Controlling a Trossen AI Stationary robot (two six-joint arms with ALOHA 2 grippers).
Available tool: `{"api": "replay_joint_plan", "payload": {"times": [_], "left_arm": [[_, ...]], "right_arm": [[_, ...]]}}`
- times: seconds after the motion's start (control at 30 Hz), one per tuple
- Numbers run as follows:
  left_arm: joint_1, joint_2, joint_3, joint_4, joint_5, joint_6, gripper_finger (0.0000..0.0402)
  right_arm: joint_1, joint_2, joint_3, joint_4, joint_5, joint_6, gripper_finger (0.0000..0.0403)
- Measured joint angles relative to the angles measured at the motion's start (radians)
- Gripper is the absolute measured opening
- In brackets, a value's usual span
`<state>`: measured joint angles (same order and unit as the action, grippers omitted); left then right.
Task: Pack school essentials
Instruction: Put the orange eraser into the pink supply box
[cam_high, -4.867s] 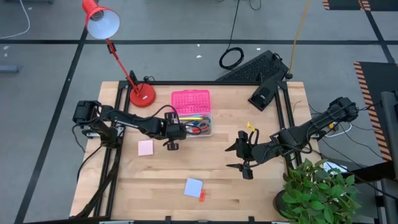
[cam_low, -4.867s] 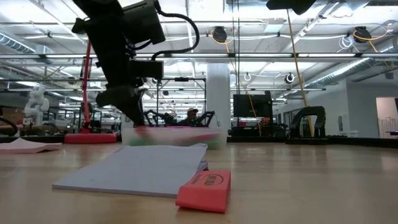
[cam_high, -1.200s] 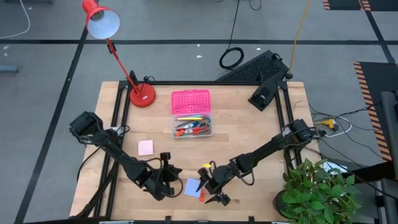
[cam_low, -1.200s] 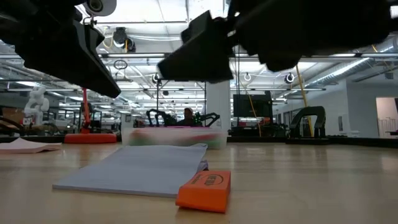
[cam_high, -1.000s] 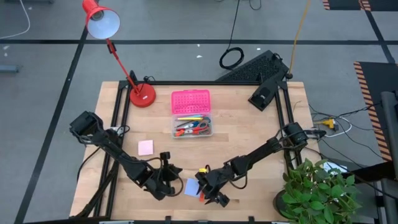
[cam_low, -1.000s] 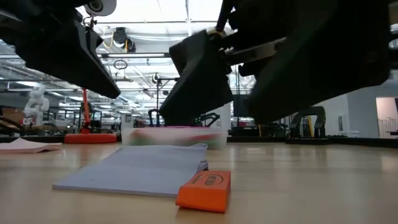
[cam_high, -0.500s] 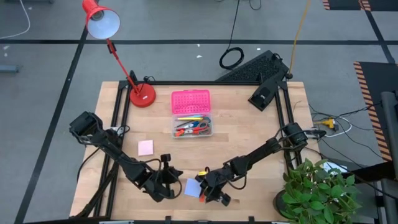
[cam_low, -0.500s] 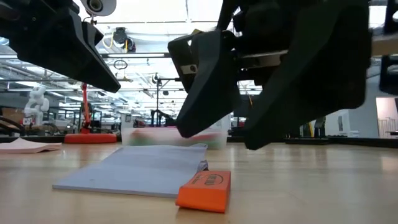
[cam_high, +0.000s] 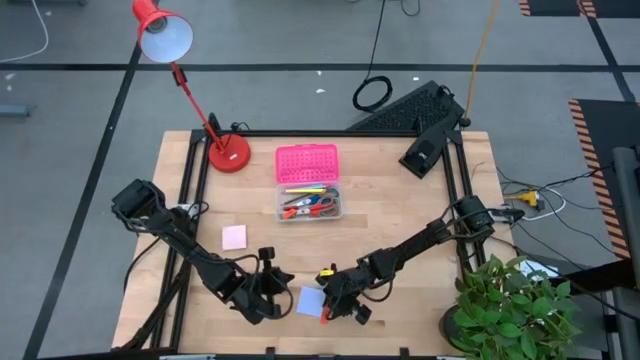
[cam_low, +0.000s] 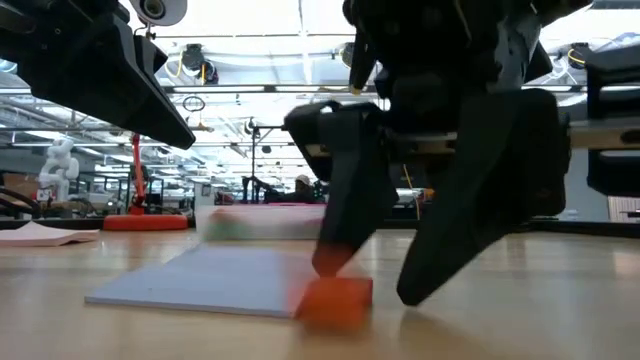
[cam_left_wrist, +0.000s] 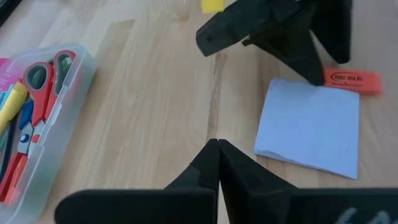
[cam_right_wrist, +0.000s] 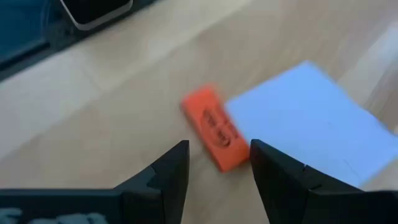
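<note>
A red eraser (cam_right_wrist: 211, 134) lies flat on the table against the near right corner of a blue note pad (cam_high: 309, 300). My right gripper (cam_right_wrist: 217, 152) is open and low over the table, one finger on each side of the eraser (cam_low: 335, 302). My left gripper (cam_left_wrist: 217, 146) is shut and hovers just left of the blue pad (cam_left_wrist: 311, 124), holding nothing. A pink note pad (cam_high: 234, 237) lies flat farther left. The clear box (cam_high: 308, 200) holds scissors and pencils. My right gripper comes at the eraser slanting down from the table's right, its fingers straddling it. One fingertip (cam_low: 328, 265) stands right at the eraser's top edge; whether it touches, I cannot tell.
The box's pink lid (cam_high: 307, 160) lies open behind it. A red desk lamp (cam_high: 228, 153) stands at the far left corner, a black device (cam_high: 425, 150) at the far right, and a potted plant (cam_high: 510, 305) off the near right corner.
My right gripper has come down from behind and to the right of the blue pad to the table, ending open with its fingers on either side of the eraser.
</note>
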<state>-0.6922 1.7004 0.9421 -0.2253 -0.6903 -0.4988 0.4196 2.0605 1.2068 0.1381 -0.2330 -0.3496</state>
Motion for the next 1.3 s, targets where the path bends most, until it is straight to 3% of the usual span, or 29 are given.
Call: {"api": "replay_joint_plan", "payload": {"times": [0.47, 0.63, 0.97, 1.3], "left_arm": [[0.0, 0.0, 0.0, -0.001, 0.0, 0.0, 0.0023], [0.0, 0.0, 0.0, -0.002, 0.0, 0.001, 0.0024], [0.0, 0.0, 0.0, -0.001, 0.0, 0.001, 0.0024], [0.003, 0.0, 0.0, 0.001, 0.0, 0.004, 0.0024]], "right_arm": [[0.007, -0.006, 0.0, -0.056, -0.035, 0.17, 0.013], [0.028, -0.006, 0.0, -0.043, 0.053, 0.21, 0.0128], [0.048, -0.005, -0.001, 0.008, 0.159, 0.311, 0.0187], [0.06, 0.026, 0.0, 0.093, 0.154, 0.174, 0.0204]]}}
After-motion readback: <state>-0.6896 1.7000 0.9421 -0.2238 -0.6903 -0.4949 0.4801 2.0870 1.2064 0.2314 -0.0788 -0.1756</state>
